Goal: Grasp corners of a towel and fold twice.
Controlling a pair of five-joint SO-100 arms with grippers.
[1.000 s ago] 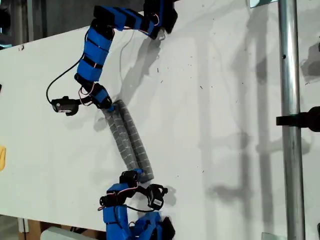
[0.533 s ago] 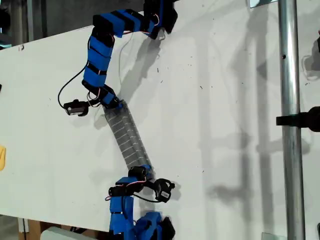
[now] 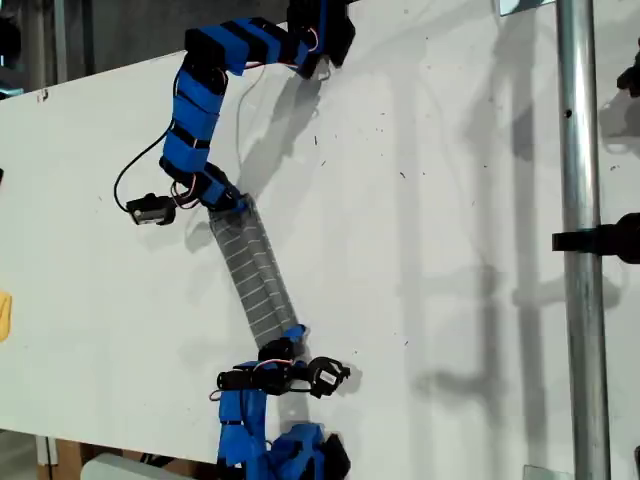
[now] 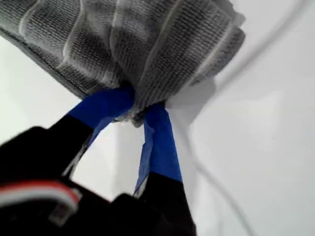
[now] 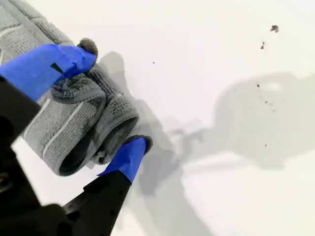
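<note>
Moved: over the last second the grey, white-striped soft towel has gone from two rolls lying side by side to one narrow band, and both of its ends have shifted toward the exterior view's right.
Left edge: a small yellow object sits at the exterior view's left edge, well apart from the towel.
Upper end: my first gripper, blue-tipped, has its jaws pinched tight on the bunched cloth.
Towel: it lies as a slanted strip on the white table, stretched between the two grippers.
Lower end: my second gripper has its jaws closed across the doubled-over end, one finger on each side.
Corners: they are buried in the gathered ends and cannot be picked out.
Open room: bare table spreads wide on the exterior view's right of the strip.
Right limit: an upright metal pole stands far toward the exterior view's right.
</note>
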